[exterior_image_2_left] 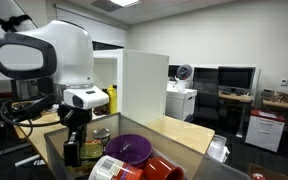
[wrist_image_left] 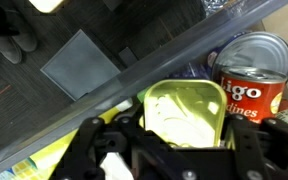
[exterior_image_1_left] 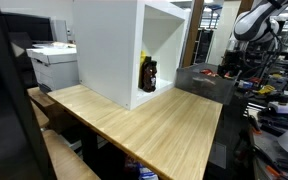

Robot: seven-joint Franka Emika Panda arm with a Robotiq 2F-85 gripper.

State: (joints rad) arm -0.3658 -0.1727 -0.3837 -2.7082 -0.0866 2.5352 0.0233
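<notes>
In an exterior view the arm (exterior_image_2_left: 44, 50) fills the 9 o'clock side. Its white upper links stand large and rounded. The wrist (exterior_image_2_left: 84, 98) is bent over, so the dark gripper (exterior_image_2_left: 74, 140) hangs straight toward 6 o'clock. In an exterior view the arm (exterior_image_1_left: 256, 22) shows small and far off at 1 o'clock, arched, its lower end hidden. In the wrist view the gripper (wrist_image_left: 169, 150) enters from 6 o'clock. Its black fingers (wrist_image_left: 84, 150) stand well apart, one at 8 o'clock and one at 4 o'clock, the jaws parted.
</notes>
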